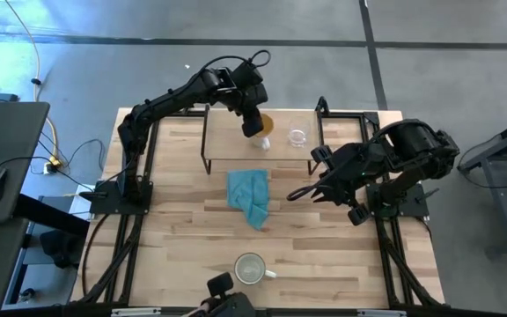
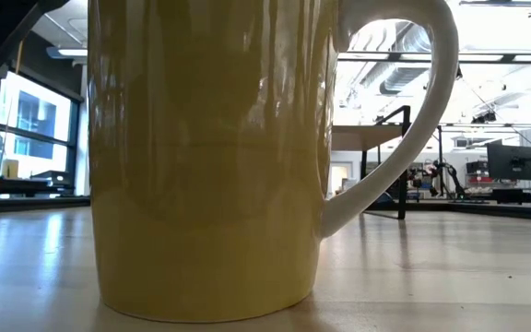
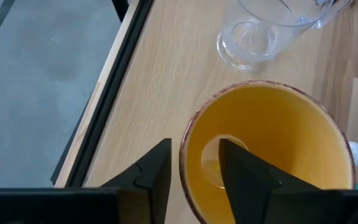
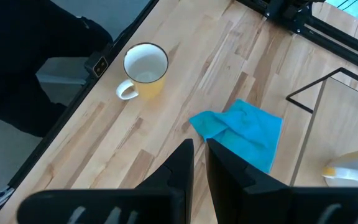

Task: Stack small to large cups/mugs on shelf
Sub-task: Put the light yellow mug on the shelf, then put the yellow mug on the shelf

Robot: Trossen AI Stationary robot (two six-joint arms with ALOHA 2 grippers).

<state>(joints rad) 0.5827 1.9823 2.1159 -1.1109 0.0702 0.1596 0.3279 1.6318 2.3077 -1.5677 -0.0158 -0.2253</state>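
Observation:
The orange mug (image 3: 272,143) stands upright on the light-wood shelf (image 1: 227,141), and the clear glass cup (image 3: 250,40) stands beside it on the same board. My left gripper (image 3: 194,171) hovers open over the mug's rim. One finger is inside the mug and one outside, with a gap showing on both sides. The cream mug (image 1: 251,269) stands on the table near its front edge. It fills the low view (image 2: 201,157). My right gripper (image 4: 201,165) hangs shut over the table's right half, holding nothing.
A teal cloth (image 1: 249,198) lies crumpled on the table between the shelf and the cream mug. The shelf's thin black legs (image 1: 206,163) stand on the table's far half. Bare wood lies left and right of the cloth.

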